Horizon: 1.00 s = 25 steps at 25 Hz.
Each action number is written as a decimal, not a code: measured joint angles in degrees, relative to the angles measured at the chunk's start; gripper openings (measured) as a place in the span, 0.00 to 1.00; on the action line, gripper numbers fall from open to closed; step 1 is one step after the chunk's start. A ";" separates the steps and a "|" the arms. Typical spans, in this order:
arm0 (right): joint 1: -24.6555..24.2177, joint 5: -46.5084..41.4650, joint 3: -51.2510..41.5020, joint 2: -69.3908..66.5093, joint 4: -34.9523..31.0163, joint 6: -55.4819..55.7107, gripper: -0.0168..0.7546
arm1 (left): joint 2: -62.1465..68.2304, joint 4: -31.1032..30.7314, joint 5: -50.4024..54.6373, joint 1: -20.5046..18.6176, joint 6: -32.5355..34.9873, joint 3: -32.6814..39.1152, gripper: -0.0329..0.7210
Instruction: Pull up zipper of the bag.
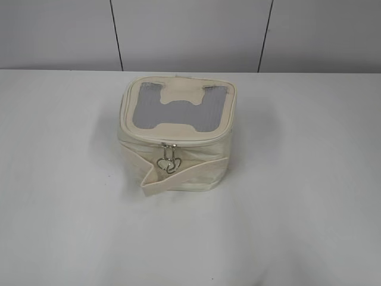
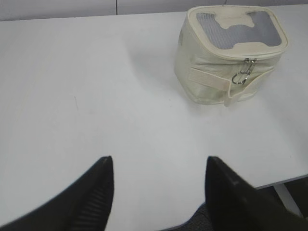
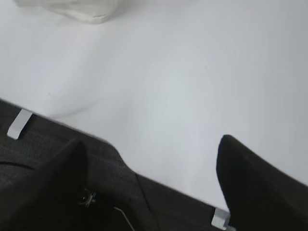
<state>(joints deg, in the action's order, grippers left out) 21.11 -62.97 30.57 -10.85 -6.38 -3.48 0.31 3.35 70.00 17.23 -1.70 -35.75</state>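
Observation:
The cream boxy bag (image 1: 178, 140) stands upright in the middle of the white table, its lid with the grey mesh window on top. The zipper (image 1: 178, 143) runs round the lid rim, and its two silver ring pulls (image 1: 168, 162) hang together at the front face. The bag also shows in the left wrist view (image 2: 226, 57), pulls (image 2: 242, 75) facing the camera. My left gripper (image 2: 159, 166) is open and empty, well short of the bag. My right gripper (image 3: 151, 144) is open and empty over the table's near edge; only the bag's bottom corner (image 3: 82, 12) shows there. Neither gripper shows in the exterior view.
A flat cream strap (image 1: 178, 176) wraps the bag's body, its fold sticking out at the front left. The table's near edge (image 3: 159, 185) crosses the right wrist view with dark floor below it. A panelled wall (image 1: 190, 33) stands behind the table.

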 joint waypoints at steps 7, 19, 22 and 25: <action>0.00 2.18 -1.82 5.16 4.81 4.26 0.82 | -0.69 -1.32 -3.05 0.00 -1.49 2.73 0.63; 0.00 2.73 -1.95 5.17 5.14 4.71 0.78 | -0.69 -2.05 -9.53 0.00 -1.51 4.88 0.61; 0.00 2.79 -1.95 5.17 5.14 4.71 0.78 | -0.69 -2.10 -9.57 0.00 -1.51 4.88 0.61; 0.00 2.79 -1.95 5.17 5.14 4.71 0.78 | -0.69 -2.28 -9.57 0.00 -1.40 4.88 0.60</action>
<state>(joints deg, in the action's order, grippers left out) 21.11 -60.18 28.62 -5.67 -1.24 1.22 -0.38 1.07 60.43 17.23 -3.10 -30.87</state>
